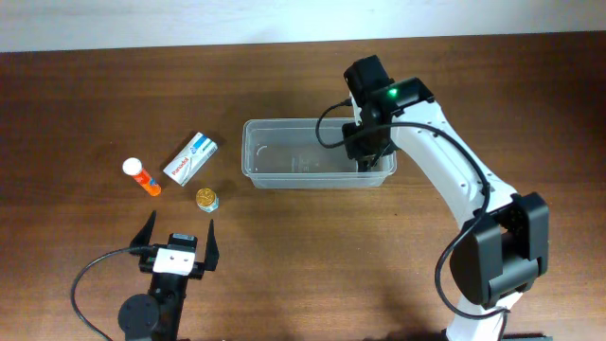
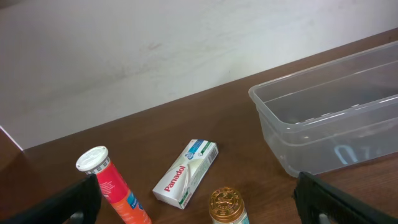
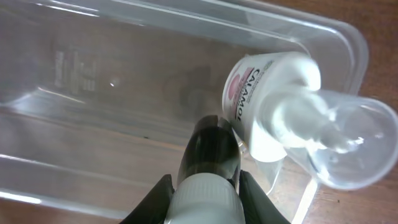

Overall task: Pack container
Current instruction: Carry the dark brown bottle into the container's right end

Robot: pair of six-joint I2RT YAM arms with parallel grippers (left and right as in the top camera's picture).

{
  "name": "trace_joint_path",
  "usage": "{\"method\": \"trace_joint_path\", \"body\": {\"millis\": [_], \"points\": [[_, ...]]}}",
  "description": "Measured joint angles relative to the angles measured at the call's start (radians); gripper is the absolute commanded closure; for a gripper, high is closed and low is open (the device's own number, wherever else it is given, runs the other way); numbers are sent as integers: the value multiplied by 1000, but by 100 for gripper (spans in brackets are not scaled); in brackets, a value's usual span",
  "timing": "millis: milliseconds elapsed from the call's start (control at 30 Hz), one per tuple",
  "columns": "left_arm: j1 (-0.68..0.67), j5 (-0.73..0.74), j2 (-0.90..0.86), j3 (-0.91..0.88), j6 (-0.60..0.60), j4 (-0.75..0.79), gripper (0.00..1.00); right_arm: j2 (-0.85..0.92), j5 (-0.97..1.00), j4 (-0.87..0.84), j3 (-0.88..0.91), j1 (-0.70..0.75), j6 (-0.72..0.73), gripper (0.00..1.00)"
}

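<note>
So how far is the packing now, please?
Done: the white pump bottle lies loose in the container. In hand: the right tool, shut on a dark, white-capped bottle, holds it inside the container's right end. Left: the orange tube, the Panadol box and the gold-capped jar sit on the table near the open left tool.

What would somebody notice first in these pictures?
Probably the big white arm reaching into the clear container mid-table, its right gripper shut on a dark, white-capped bottle in one corner. Then the orange tube, white box and gold-capped jar waiting left of it.
</note>
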State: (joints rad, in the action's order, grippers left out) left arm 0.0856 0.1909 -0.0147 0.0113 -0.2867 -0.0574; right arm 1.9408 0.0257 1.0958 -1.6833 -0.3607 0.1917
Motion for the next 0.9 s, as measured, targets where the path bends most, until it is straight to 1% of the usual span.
{"method": "trace_joint_path", "body": {"millis": [433,767,833,867,900], "points": [[0,0,0,0,0,0,1,0,16,-85,90,0,21,75],[0,0,0,0,0,0,0,0,64,-87,100,0,44,75],[0,0,0,0,0,0,1,0,65,-87,100,0,45,73],[0,0,0,0,0,0,1,0,65,-87,100,0,45,69],[0,0,0,0,0,0,1,0,68,-87,100,0,47,63]]}}
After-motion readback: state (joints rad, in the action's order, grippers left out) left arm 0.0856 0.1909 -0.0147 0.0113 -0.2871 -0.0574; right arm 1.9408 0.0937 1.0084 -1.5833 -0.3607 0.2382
